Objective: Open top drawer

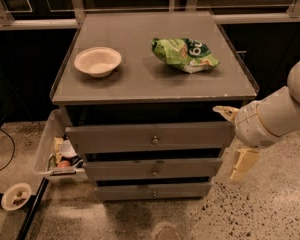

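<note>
The top drawer [115,138] is the widest grey front under the cabinet top, with a small round brass knob [155,140] at its centre. A dark gap shows above it, and its inside is not visible. My gripper [226,143] is at the right end of that drawer front, well to the right of the knob. It is open and empty. One cream finger [224,112] points left at the drawer's upper right corner. The other finger [243,164] hangs lower, beside the middle drawer.
Two narrower grey drawers [152,171] lie below. A white bowl [97,61] and a green chip bag [185,54] sit on the cabinet top [140,81]. A clear bin [49,141] of items stands at the left, and a small dish [16,196] is on the speckled floor.
</note>
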You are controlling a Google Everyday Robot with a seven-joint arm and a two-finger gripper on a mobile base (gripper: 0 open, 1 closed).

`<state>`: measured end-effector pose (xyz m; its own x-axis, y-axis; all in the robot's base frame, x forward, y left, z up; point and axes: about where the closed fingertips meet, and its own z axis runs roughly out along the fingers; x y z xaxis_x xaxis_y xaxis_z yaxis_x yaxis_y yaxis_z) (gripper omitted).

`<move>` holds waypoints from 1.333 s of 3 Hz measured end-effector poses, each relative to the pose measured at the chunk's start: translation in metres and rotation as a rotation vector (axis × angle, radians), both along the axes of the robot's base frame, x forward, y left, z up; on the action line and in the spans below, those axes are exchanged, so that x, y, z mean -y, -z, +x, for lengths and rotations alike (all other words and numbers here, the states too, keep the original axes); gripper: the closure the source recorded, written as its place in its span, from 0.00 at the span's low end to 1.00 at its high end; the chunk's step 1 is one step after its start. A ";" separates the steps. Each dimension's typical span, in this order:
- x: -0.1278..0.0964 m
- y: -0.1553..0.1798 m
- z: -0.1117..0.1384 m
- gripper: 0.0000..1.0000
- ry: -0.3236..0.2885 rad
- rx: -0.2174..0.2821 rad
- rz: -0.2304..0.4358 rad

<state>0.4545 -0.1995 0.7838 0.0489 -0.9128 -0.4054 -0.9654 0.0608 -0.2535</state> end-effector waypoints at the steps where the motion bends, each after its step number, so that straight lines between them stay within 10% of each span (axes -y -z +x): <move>1: 0.001 0.009 0.012 0.00 0.004 0.022 -0.005; 4: 0.003 0.068 0.072 0.00 -0.012 0.039 0.009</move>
